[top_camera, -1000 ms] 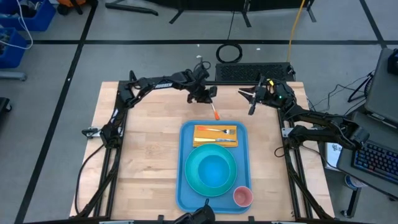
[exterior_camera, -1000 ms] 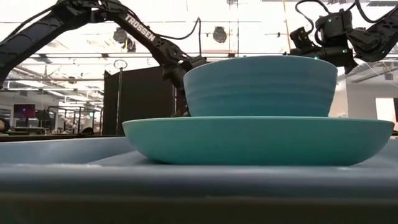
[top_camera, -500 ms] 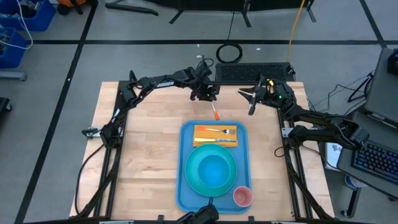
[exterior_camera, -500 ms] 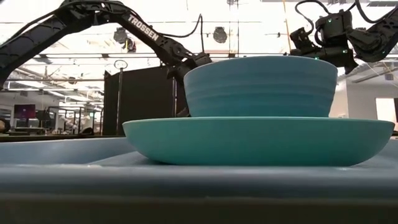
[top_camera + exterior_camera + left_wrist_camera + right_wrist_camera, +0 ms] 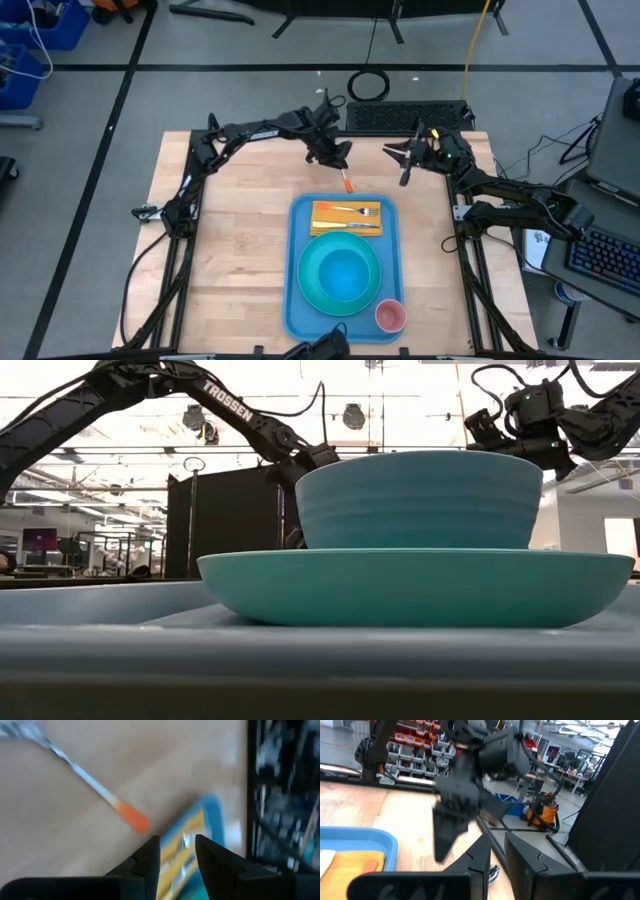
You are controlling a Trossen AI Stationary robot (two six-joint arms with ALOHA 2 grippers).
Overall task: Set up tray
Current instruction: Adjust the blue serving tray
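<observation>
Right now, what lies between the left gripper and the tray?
In the high view, an orange-handled utensil lies on the wood between the left gripper and the tray.

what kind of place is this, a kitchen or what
Probably a robotics lab or workshop, not a kitchen: parts bins on shelving behind the wooden table, a keyboard beside it, and cables on the taped floor.

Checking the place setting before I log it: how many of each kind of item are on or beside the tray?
Tray: 1
Plate: 1
Bowl: 1
Pink cup: 1
Yellow napkin: 1
Fork: 1
Knife: 1
Orange-handled utensil on the table: 1
Total: 8
</observation>
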